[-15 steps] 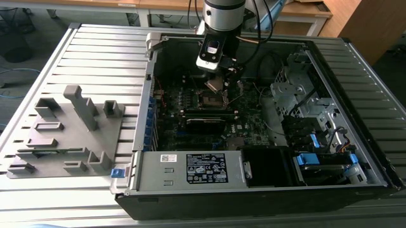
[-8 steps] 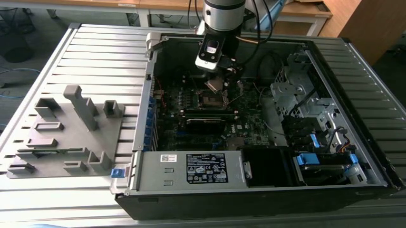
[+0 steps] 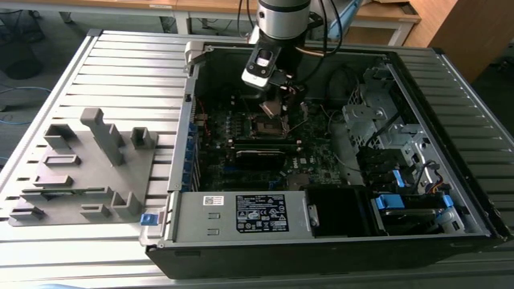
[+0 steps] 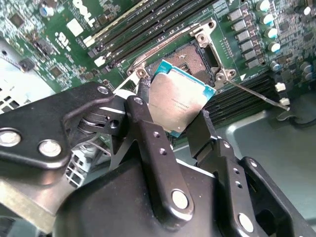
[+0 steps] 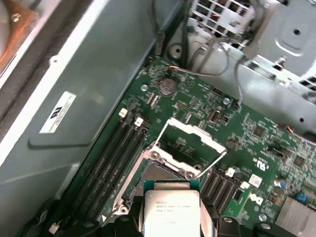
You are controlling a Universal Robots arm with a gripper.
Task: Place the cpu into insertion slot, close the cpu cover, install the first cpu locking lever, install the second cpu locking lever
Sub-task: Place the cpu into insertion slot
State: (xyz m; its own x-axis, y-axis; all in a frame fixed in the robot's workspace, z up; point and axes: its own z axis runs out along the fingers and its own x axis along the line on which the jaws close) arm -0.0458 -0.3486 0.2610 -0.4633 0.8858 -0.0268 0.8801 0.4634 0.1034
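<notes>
Currently your gripper [image 4: 173,111] pinches the cpu [image 4: 180,96] by two opposite edges. In the exterior view, the insertion slot [image 3: 269,126] sits at the chip's six o'clock, its cpu cover [image 5: 190,143] raised open.

The arm [image 3: 283,18] comes down from the top of the exterior view, its wrist tilted slightly and the gripper [image 4: 173,112] pointing downward. Its two black fingers [image 4: 148,129] press against opposite edges of the cpu [image 4: 181,98], holding it at a tilt.

Silver-grey arm [image 3: 283,18], black cables [image 3: 331,29], matte black gripper [image 4: 173,112] with round screws [image 4: 179,199].
</notes>
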